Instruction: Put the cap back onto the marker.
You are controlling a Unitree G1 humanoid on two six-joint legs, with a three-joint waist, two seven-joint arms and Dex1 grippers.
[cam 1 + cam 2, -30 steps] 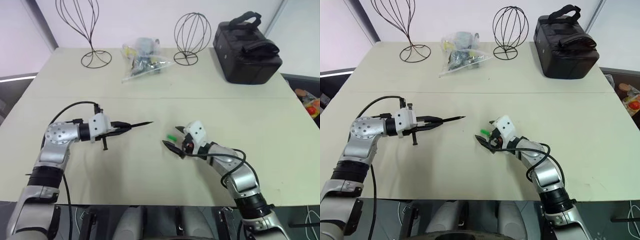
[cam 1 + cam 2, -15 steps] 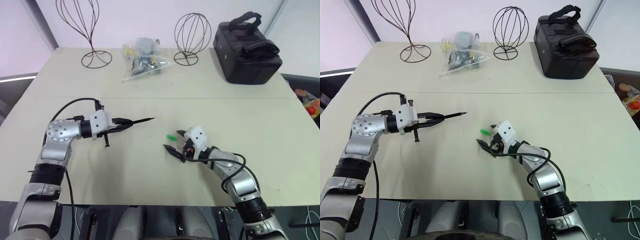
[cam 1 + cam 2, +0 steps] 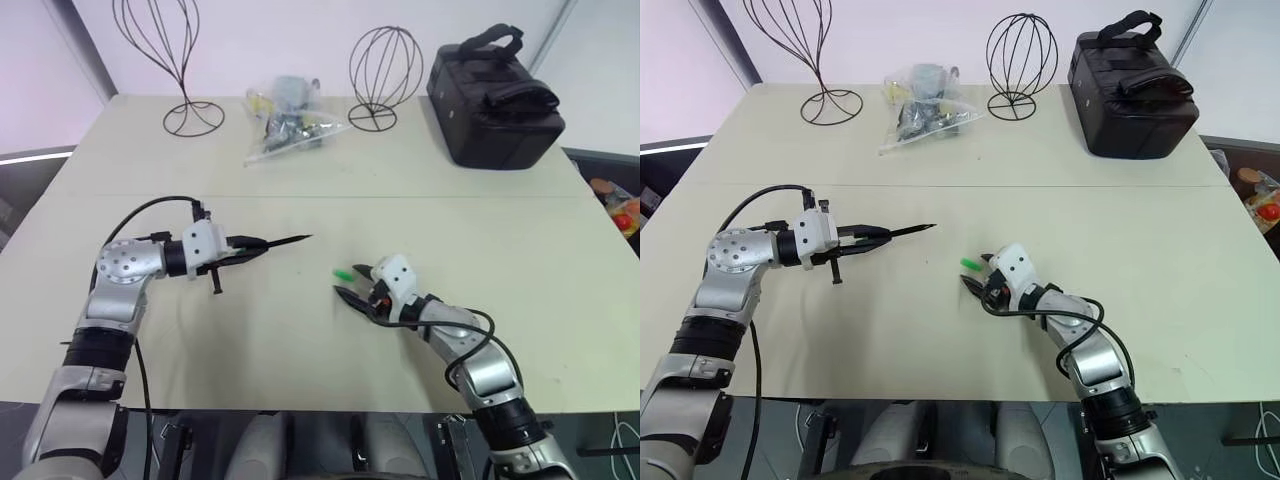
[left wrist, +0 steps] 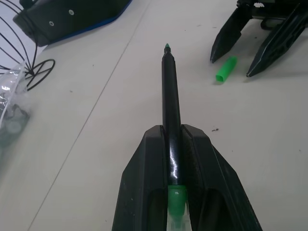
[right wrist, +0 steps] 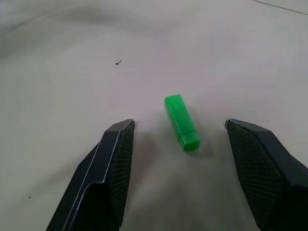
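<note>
The left gripper [image 3: 238, 250] is hanging over the left half of the table [image 3: 300, 340], about midway between the front and back edges, and it is squeezing tight on the marker [image 4: 171, 103]. The marker is lying almost flat in the air, and its pointed tip is poking toward the middle of the table. The cap [image 5: 181, 121] (a tiny bright green tube) is lying on its side on the table, a bit right of the middle and closer to the front edge. The right gripper [image 3: 352, 285] is closing on it, low over the table. Its two black fingers [image 5: 108, 168] are still apart, one on each side of the cap, and they are not touching it. Along the back edge, two wire stands [image 3: 180, 60], a clear bag of small things [image 3: 285, 115] and a black bag [image 3: 495, 100] are sitting.
</note>
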